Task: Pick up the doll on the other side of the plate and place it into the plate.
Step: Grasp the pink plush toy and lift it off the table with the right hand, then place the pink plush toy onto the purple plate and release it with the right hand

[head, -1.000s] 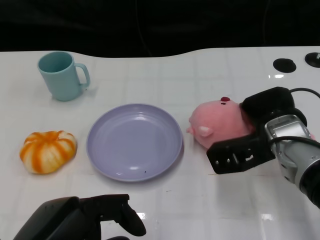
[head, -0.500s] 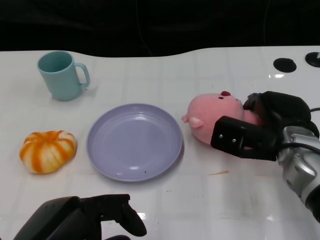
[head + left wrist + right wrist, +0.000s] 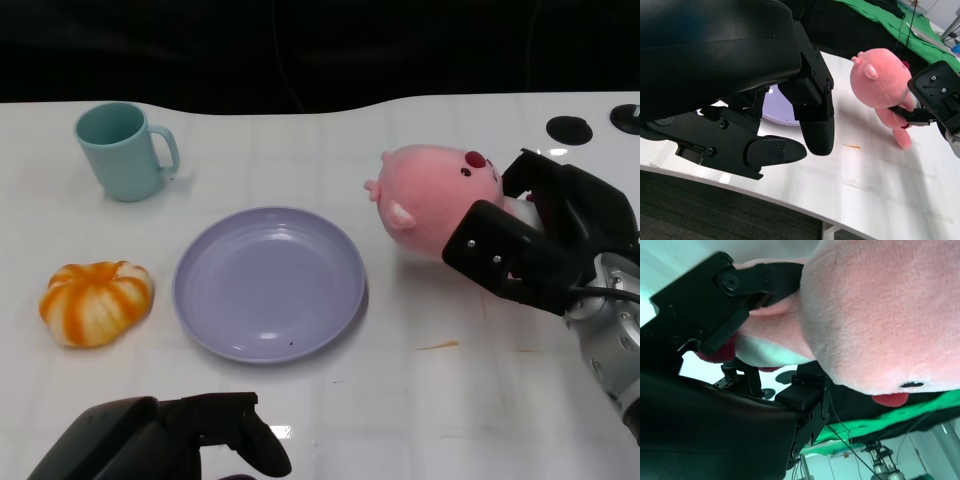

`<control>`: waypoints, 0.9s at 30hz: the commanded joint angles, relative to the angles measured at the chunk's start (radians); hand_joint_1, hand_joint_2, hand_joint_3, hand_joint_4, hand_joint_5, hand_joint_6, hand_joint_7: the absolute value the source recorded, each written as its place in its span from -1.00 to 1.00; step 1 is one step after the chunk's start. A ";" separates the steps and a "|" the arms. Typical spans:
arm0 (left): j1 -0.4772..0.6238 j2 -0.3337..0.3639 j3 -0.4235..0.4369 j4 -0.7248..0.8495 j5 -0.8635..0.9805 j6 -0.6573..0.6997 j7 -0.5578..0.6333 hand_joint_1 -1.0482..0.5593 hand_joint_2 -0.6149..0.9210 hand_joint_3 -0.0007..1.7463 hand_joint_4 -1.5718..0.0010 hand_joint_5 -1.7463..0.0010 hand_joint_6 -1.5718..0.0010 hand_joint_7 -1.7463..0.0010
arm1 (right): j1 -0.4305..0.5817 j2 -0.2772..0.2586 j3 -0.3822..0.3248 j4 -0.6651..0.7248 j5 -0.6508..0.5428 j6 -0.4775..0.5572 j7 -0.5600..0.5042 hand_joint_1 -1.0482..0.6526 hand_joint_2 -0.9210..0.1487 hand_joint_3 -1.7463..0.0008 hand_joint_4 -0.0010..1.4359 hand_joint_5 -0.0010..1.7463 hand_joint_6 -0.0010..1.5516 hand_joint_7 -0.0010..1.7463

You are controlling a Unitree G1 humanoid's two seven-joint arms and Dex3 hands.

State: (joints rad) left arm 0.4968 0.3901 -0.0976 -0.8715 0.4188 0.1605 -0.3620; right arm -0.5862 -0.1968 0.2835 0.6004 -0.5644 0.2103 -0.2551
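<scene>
A pink plush doll (image 3: 432,198) with a red nose hangs above the table to the right of the lavender plate (image 3: 268,283). My right hand (image 3: 535,235) grips its body, black fingers wrapped around it. The left wrist view shows the doll (image 3: 881,85) lifted clear of the table, legs dangling, with the right hand (image 3: 935,97) on it. The doll (image 3: 875,315) fills the right wrist view, clamped by the fingers (image 3: 715,305). My left hand (image 3: 170,440) rests at the near table edge, fingers curled in, holding nothing. The plate holds nothing.
A teal mug (image 3: 125,152) stands at the back left. An orange-and-white striped pumpkin toy (image 3: 96,302) lies left of the plate. Two round black holes (image 3: 569,128) sit at the table's far right. A small orange mark (image 3: 437,346) is on the table near the plate.
My right hand has lifted the doll off the table and tilted it, so its face now points up and away. The left hand has stayed put.
</scene>
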 commanded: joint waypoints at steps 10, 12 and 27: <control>0.000 0.015 -0.019 -0.002 0.006 -0.057 -0.004 0.05 0.94 -0.50 0.23 -0.94 0.07 -0.02 | -0.025 0.039 0.036 -0.173 -0.002 -0.108 0.043 -0.04 0.11 -0.60 0.32 1.00 -0.03 0.98; -0.005 0.016 -0.022 -0.001 0.011 -0.058 -0.003 0.05 0.94 -0.50 0.22 -0.94 0.07 -0.02 | -0.049 0.058 0.054 -0.161 -0.011 -0.129 0.039 -0.03 0.12 -0.60 0.29 1.00 -0.02 0.98; -0.027 -0.029 -0.139 -0.041 0.110 0.010 0.000 0.02 0.96 -0.50 0.22 -0.95 0.09 -0.05 | -0.197 0.232 0.173 -0.034 -0.065 -0.113 0.086 -0.04 0.11 -0.40 0.33 1.00 -0.07 1.00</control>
State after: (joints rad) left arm 0.4596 0.3531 -0.1944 -0.8596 0.4998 0.2131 -0.3533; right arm -0.7488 0.0244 0.4530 0.5500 -0.6251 0.0922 -0.1625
